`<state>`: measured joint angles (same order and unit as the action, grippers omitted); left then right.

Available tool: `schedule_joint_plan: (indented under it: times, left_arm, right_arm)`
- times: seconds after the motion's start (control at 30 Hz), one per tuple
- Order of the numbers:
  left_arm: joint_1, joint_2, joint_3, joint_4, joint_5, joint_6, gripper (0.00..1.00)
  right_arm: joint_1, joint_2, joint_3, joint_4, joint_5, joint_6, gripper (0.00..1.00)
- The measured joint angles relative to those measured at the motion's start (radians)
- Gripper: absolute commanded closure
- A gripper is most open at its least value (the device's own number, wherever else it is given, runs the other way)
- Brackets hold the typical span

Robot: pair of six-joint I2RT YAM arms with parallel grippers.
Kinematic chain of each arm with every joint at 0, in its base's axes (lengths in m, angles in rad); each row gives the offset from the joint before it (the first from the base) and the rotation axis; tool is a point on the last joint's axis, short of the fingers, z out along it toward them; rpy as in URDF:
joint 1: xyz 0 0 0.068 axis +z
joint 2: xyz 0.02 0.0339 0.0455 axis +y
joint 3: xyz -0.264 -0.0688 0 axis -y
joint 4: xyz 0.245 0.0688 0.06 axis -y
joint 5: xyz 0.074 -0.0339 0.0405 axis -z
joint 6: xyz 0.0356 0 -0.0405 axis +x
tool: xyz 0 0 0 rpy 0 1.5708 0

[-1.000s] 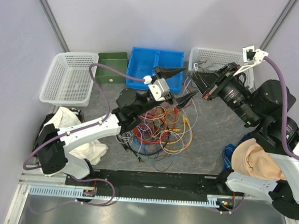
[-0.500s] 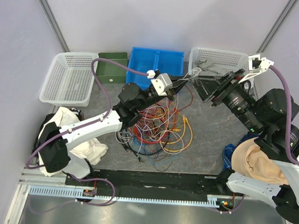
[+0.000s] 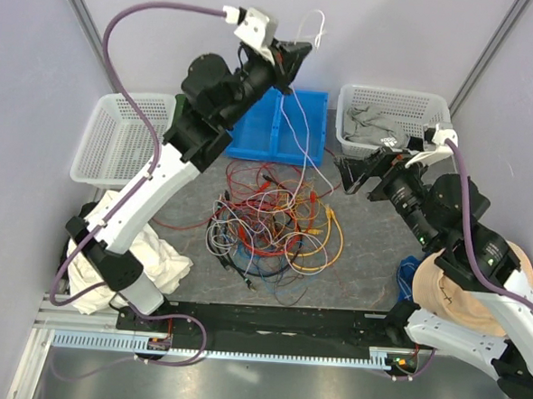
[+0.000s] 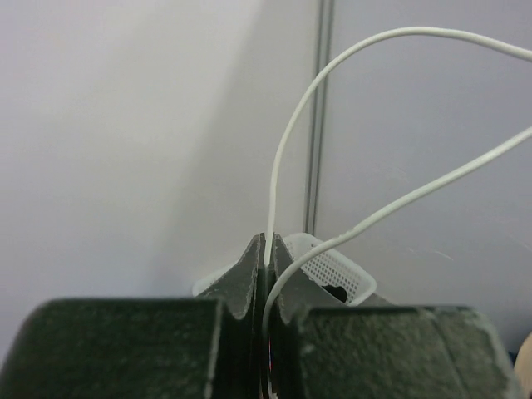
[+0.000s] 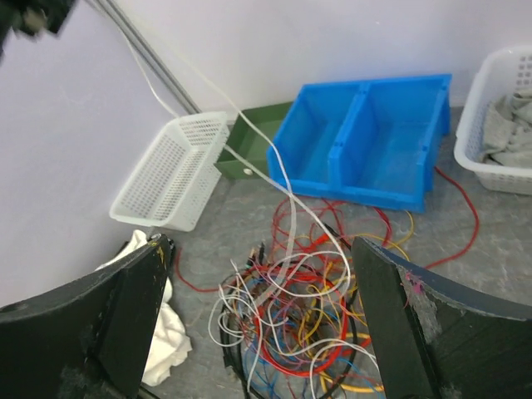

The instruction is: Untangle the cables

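Held a white cable point(image 4: 270, 220) aloft, above the heap.
Pinched it in the closed left gripper point(image 3: 298, 55), high near the back wall over the blue bin point(image 3: 312, 121), open air all round. Hung the right gripper point(image 3: 348, 173) wide and empty just right of the cables point(image 3: 274, 223), heaped mid-table point(image 3: 372, 242); hemmed behind by bin and baskets point(image 3: 125, 141), walled on three sides.

Along the far edge of the table point(image 3: 372, 251): white basket point(image 3: 125, 141), green bin point(image 5: 258, 143), blue two-compartment bin point(image 5: 366, 141), second white basket point(image 3: 399, 97) holding grey cloth point(image 3: 373, 122); white cloth point(image 3: 167, 270) at near left.
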<state>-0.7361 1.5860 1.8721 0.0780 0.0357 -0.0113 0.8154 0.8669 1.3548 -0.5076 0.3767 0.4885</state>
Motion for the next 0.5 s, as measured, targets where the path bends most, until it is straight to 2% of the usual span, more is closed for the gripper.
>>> schedule_joint_plan:
  times: [0.17,0.33,0.5]
  left_arm:
    - [0.081,0.135,0.175,-0.083,0.011,-0.082,0.98]
    - [0.101,0.325,0.348,-0.114,0.046,-0.101,0.98]
    - [0.116,0.446,0.405,-0.103,0.065,-0.101,0.98]
  right_arm:
    - [0.0,-0.075,-0.132,0.035,0.027,0.001,0.02]
    - [0.0,-0.161,-0.303,0.103,0.053,0.002,0.02]
    - [0.0,-0.224,-0.478,0.178,0.066,0.024,0.02]
